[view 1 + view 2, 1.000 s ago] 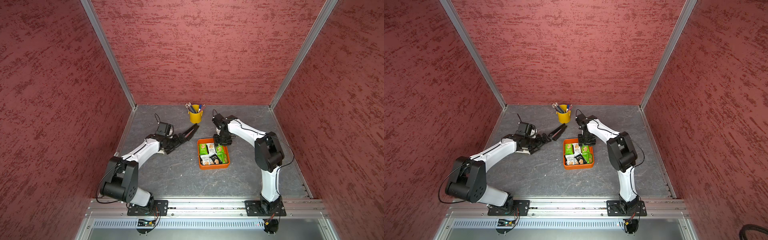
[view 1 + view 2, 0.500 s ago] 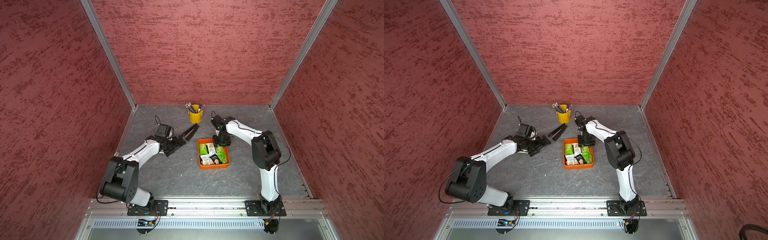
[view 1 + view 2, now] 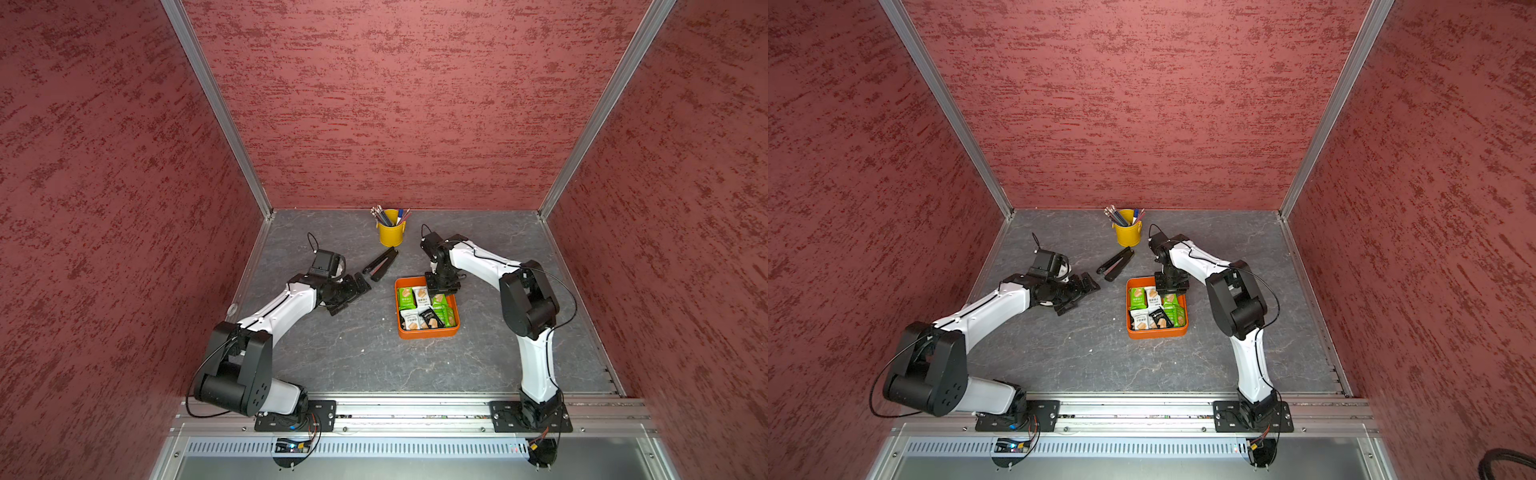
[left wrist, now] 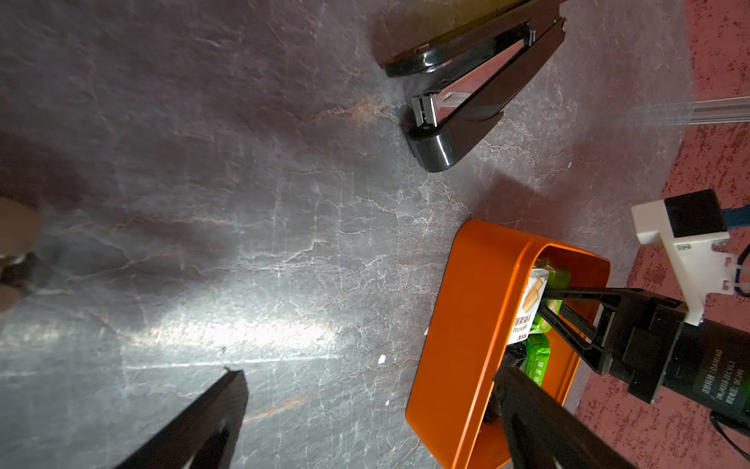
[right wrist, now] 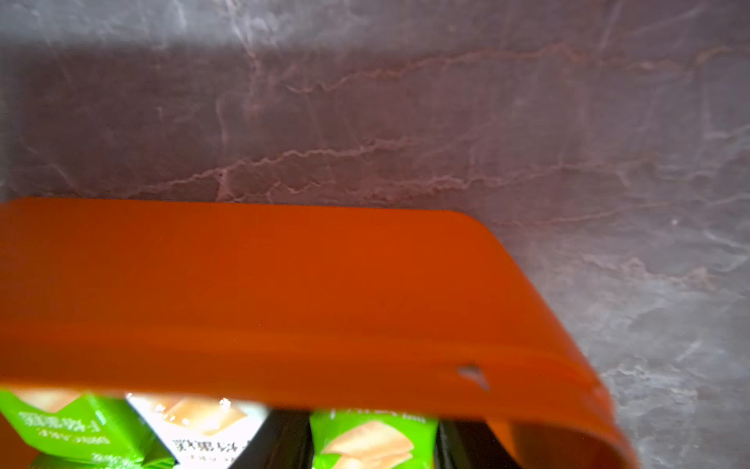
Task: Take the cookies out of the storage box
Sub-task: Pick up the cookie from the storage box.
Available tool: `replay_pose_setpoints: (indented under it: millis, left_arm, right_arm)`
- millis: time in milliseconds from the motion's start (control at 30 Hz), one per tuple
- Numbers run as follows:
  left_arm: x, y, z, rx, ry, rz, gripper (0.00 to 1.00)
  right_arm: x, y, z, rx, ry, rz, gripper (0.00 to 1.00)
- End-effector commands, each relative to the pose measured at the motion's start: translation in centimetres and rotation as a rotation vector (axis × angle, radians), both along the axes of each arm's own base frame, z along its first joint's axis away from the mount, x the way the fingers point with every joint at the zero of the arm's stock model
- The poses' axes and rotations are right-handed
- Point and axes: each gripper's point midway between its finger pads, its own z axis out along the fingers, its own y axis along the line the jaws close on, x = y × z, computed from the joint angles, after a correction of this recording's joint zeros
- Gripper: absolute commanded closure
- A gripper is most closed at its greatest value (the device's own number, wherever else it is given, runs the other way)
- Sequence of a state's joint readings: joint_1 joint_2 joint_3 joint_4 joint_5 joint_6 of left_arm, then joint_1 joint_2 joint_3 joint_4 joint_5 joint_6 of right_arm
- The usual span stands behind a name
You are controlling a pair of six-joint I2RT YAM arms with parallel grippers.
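Cookies (image 3: 423,311) lie in orange box (image 3: 428,333). Right gripper (image 3: 443,286) nearer, down at box's far edge, jaws straddling green packet (image 5: 371,440) — grip unconfirmed. Left gripper (image 3: 351,296) gaping wide, empty, well apart.

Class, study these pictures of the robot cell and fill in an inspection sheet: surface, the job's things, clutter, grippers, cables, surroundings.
Surface: grey marbled table, a few pale specks.
Job's things: orange storage box flat on the table; cookies in green, white and black packets inside it, none seen outside.
Clutter: yellow pen bucket at the back; black folded tool lying between it and the left gripper.
Grippers: left gripper open, empty, over bare table; right gripper down in the box's far end, fingers either side of a green packet, grip unclear.
Cables: thin black cables looped along both arms.
Surroundings: red textured walls; aluminium rail in front.
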State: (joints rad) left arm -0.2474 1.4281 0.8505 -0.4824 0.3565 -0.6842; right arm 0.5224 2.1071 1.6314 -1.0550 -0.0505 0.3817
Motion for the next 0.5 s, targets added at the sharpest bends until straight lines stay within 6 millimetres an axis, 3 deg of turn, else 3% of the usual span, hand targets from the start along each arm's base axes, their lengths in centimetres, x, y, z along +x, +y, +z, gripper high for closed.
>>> replay_pose_setpoints:
  millis: [0,167,467]
  left_arm:
    - [-0.4,0.2,0.2,0.016,-0.004,0.000,0.00]
    - [-0.4,0.0,0.1,0.011,-0.001,-0.007,0.00]
    - [0.6,-1.4,0.7,-0.008,-0.011,-0.059,0.00]
  right_arm:
    - [0.4,0.1,0.4,-0.018,-0.037,-0.002,0.56]
    - [0.0,-0.1,1.5,-0.013,-0.043,-0.001,0.57]
    - [-1.2,0.9,6.1,0.111,-0.085,0.011,0.58]
